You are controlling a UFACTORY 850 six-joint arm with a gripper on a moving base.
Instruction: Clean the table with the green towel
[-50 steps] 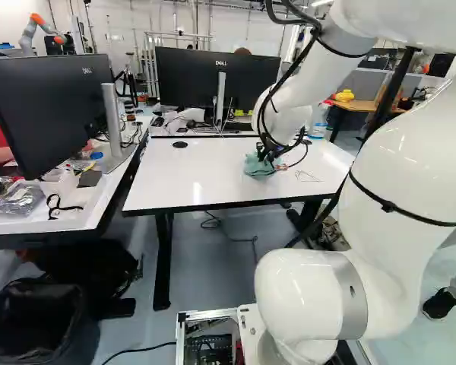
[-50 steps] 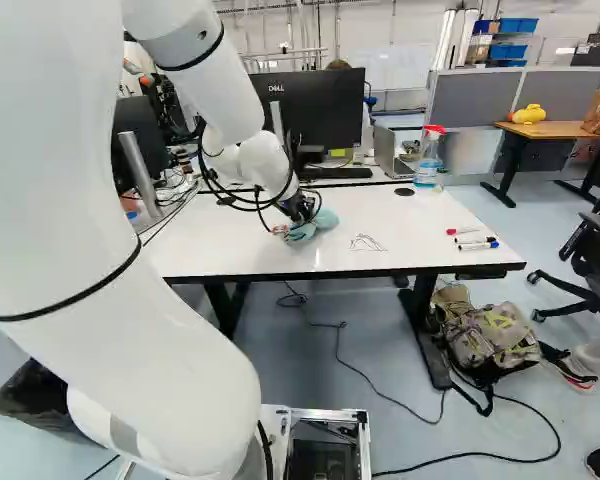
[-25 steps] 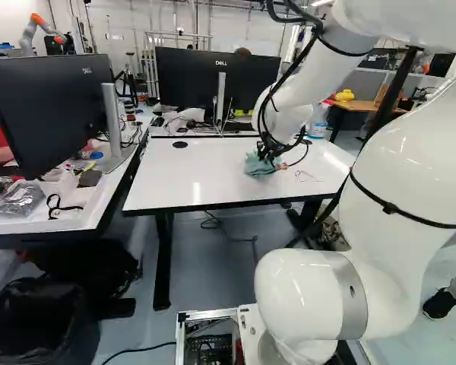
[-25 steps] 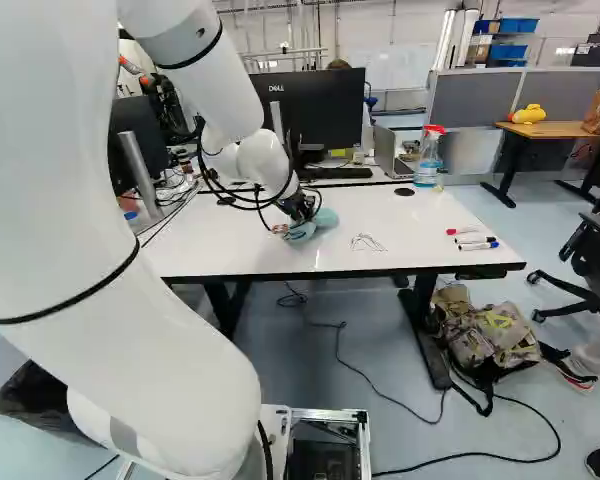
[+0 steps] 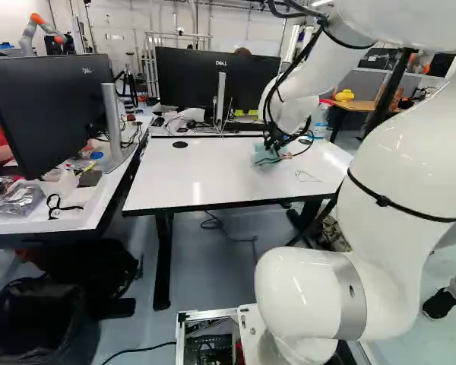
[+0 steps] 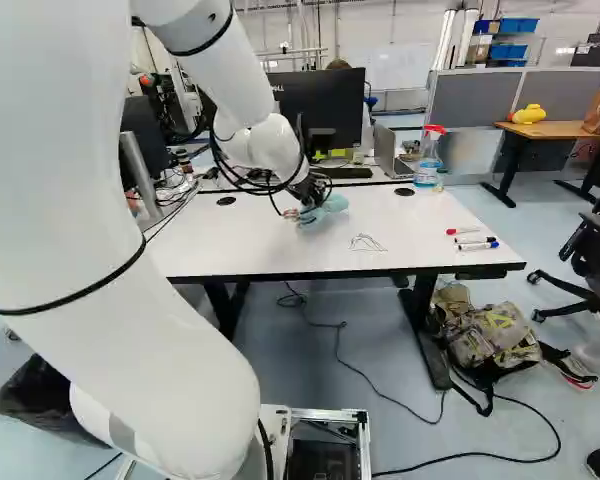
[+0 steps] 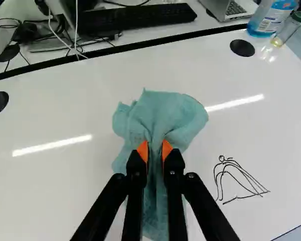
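Note:
Over the white table [image 5: 205, 171], toward its back edge, my gripper [image 6: 308, 200] holds the green towel [image 6: 325, 210]. In the wrist view the gripper [image 7: 155, 149] has both orange-padded fingers pinched on a fold of the towel [image 7: 163, 113], which spreads ahead of them and under them. Black marker lines [image 7: 238, 178] show on the tabletop beside the towel, a little apart from it. Whether the towel's underside touches the table I cannot tell.
A spray bottle [image 6: 429, 155] stands at the table's back corner. Several markers [image 6: 475, 240] lie near the right edge. Behind is a desk with a monitor [image 5: 216, 84] and keyboard [image 7: 135, 19]. Another robot [image 5: 42, 29] stands far off. A backpack [image 6: 490, 335] lies on the floor.
The arm has carried the towel toward the table's back edge, and slightly rightward in the right base view. The marker lines look unchanged, and the base has stayed put.

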